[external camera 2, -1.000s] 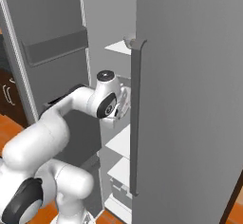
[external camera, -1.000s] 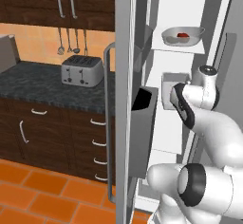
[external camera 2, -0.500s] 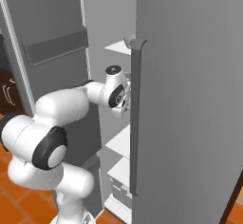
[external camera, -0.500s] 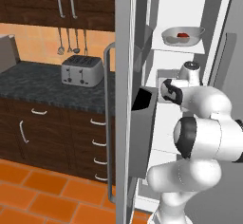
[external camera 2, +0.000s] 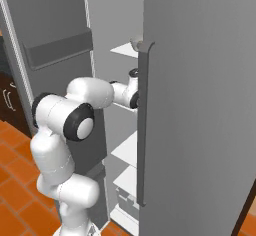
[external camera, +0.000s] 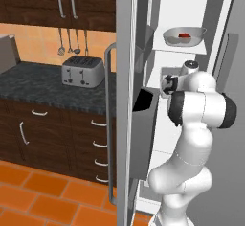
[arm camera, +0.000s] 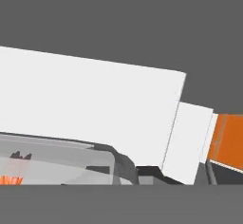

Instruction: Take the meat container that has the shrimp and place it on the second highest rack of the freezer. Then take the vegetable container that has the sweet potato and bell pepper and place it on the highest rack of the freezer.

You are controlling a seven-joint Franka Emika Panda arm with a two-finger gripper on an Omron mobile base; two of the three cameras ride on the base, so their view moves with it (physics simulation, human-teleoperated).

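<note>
The freezer (external camera: 128,124) stands open with white shelves inside. My gripper (external camera: 166,82) reaches in at the level of the second highest rack (external camera: 154,89). It is shut on the wall of the meat container (external camera: 166,71), a light-grey tray. In the hand view the tray (arm camera: 57,163) lies at the lower left of my gripper (arm camera: 178,176), and a bit of the orange shrimp (arm camera: 9,179) shows in it. A rounded bowl (external camera: 184,35) with the red bell pepper (external camera: 183,35) sits on the highest rack (external camera: 179,49). The sweet potato is hidden.
A grey door bin (external camera: 143,124) juts out just left of my arm. The right freezer door (external camera 2: 200,110) with its long handle (external camera 2: 142,125) hides my hand in the right base view. A toaster (external camera: 82,71) stands on the dark counter (external camera: 33,84).
The arm has folded upward, its elbow rising in front of the shelves. The hand has slid a little left and deeper into the freezer with the tray. The jaws stayed shut.
</note>
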